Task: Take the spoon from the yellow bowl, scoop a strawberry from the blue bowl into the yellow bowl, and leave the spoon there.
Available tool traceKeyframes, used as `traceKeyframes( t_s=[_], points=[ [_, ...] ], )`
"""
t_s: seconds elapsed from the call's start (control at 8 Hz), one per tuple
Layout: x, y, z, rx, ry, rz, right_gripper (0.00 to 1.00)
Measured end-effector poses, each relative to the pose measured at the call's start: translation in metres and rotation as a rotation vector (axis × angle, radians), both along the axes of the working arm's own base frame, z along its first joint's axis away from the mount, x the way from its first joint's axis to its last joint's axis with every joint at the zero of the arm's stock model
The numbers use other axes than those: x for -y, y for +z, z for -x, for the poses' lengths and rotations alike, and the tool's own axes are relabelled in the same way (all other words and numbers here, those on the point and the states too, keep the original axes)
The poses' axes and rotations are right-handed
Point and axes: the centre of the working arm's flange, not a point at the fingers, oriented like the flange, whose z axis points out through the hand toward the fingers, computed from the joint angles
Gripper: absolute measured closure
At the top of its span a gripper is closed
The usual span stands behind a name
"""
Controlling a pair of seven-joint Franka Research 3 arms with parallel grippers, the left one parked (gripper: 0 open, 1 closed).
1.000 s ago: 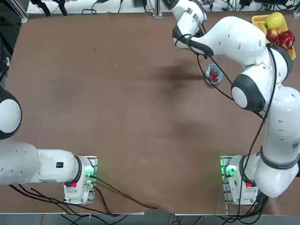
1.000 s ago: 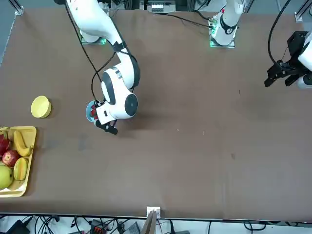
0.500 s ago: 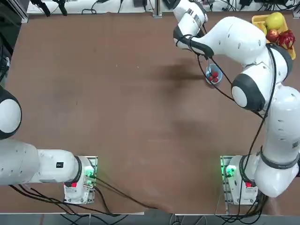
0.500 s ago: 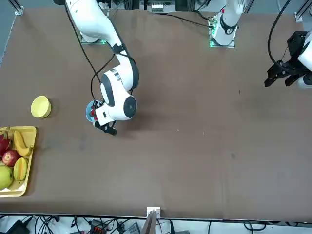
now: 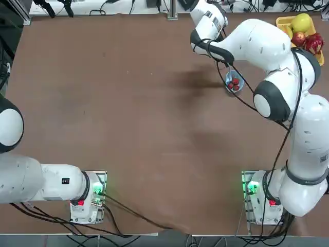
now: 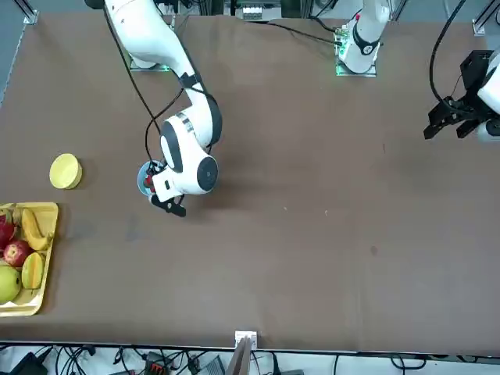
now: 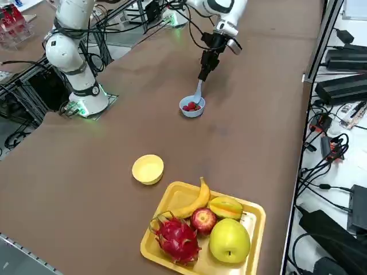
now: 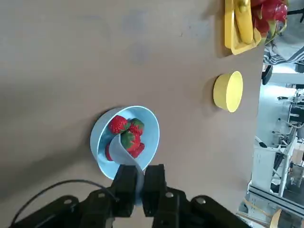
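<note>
From overhead you see the right arm's smooth white shells reaching over the brown matte bench (image 5: 128,103). Beneath the forearm sits one small round blue bowl (image 5: 228,84) with red strawberries (image 5: 235,82) inside. The yellow fruit tray (image 5: 281,22) peeks out at the far right corner. The end effector itself is hidden under the arm here.

In the front view you find one plain round yellow bowl (image 6: 66,171), empty and well apart from the blue bowl, which shows only as a sliver beside the wrist. The rectangular tray lies near the yellow bowl, holding a banana, an apple and other fruit.

From the right side, look at the right end effector (image 7: 202,75) pointing down above the blue bowl: its dark fingers are clamped on the handle of the single pale blue-white plastic spoon (image 7: 198,94), whose scoop end dips into the bowl among the berries. On the tray you can count a banana, a starfruit, an apple, a dragon fruit and a yellow-green pear-like fruit.

The wrist view shows you the two black fingers (image 8: 125,183) pinching the spoon's handle, its curved scoop lying among five glossy strawberries, one resting on it.
</note>
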Motion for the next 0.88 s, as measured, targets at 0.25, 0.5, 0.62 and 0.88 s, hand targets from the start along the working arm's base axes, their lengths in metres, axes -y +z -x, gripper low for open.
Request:
traceKeyframes(
  t_s=[0.25,0.5,0.62,0.88],
  points=[
    [0.0015,-0.0043,0.0016,-0.007,0.000,0.004,0.88],
    [0.0026,-0.0091,0.0025,-0.014,-0.001,0.008,0.88],
    [0.0028,-0.0106,0.0025,-0.016,0.000,0.010,0.88],
    [0.0038,-0.0114,0.0022,-0.016,-0.001,0.014,0.88]
  ],
)
